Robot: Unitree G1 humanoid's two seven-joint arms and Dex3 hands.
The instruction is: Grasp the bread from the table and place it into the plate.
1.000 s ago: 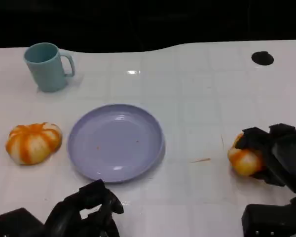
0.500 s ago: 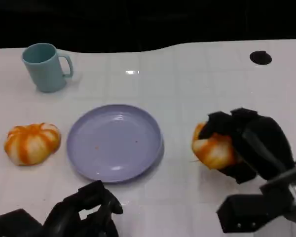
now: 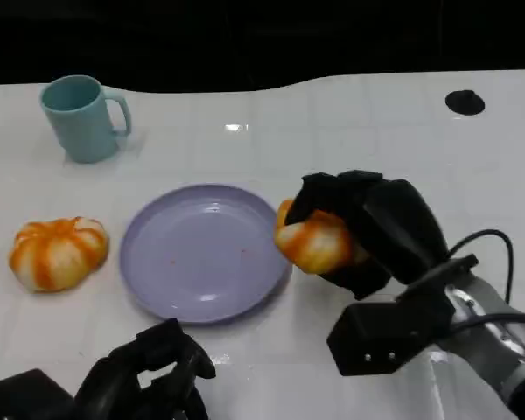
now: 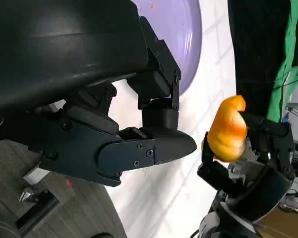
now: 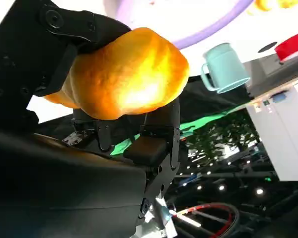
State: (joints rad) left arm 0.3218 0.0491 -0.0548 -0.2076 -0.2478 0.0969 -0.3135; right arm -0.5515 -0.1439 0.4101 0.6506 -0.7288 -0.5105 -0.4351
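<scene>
My right hand [image 3: 376, 229] grips an orange-and-white bread roll [image 3: 317, 241] and holds it in the air at the right rim of the lilac plate [image 3: 205, 252]. The right wrist view shows the same roll [image 5: 126, 74] wrapped by the black fingers [image 5: 72, 34], with the plate's rim [image 5: 208, 27] beyond it. A second, striped orange roll [image 3: 58, 252] lies on the table left of the plate. My left hand [image 3: 153, 376] rests low at the near edge, fingers curled in with nothing in them; its wrist view shows the held roll [image 4: 227, 130] and the plate [image 4: 181, 34].
A teal mug [image 3: 81, 117] stands at the back left of the white table [image 3: 359, 140]. A small black round mark [image 3: 465, 102] sits at the back right. Cable runs along my right forearm [image 3: 481, 324].
My right hand has lifted the roll off the table at the right and carried it leftward to the plate's right rim. The left hand has stayed put.
</scene>
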